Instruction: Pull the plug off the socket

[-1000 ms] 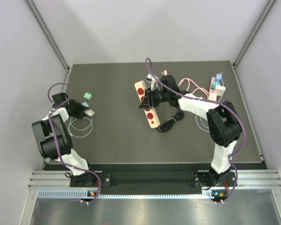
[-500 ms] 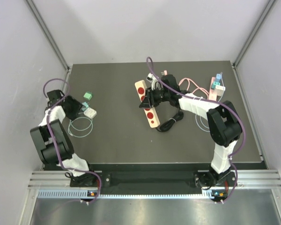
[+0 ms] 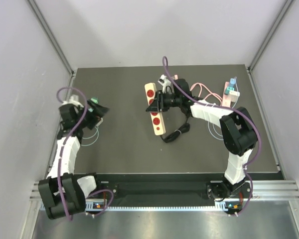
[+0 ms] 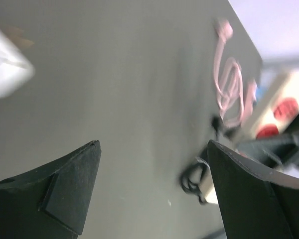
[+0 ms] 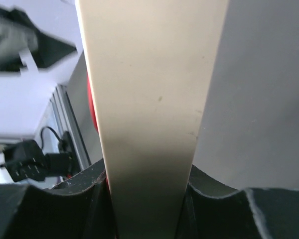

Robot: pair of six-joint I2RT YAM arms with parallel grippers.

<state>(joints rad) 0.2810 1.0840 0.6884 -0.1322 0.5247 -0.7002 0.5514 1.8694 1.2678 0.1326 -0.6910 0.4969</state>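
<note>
The socket is a cream power strip [image 3: 155, 110] with red round outlets, held up over mid-table. My right gripper [image 3: 158, 103] is shut on it across its width; in the right wrist view the strip's cream side [image 5: 149, 99] fills the gap between both fingers. The white plug [image 4: 4, 69] lies loose on the dark table, blurred at the left wrist view's upper left, with its white cable loop [image 3: 88, 136] close by. My left gripper [image 3: 98, 110] hovers above it at the table's left side, open, with nothing between its fingers [image 4: 65, 184].
A black cable [image 3: 174, 133] coils beside the strip's near end. Behind the right arm lie a pink cable [image 3: 202, 92] and a pink strip [image 3: 228, 94] with small adapters. A green block [image 3: 93, 99] sits by the left gripper. Grey walls close in on both sides.
My left gripper has gone from nearly shut on the white plug to wide open, and its arm has lifted and swung. The right gripper has nudged the strip slightly while staying shut.
</note>
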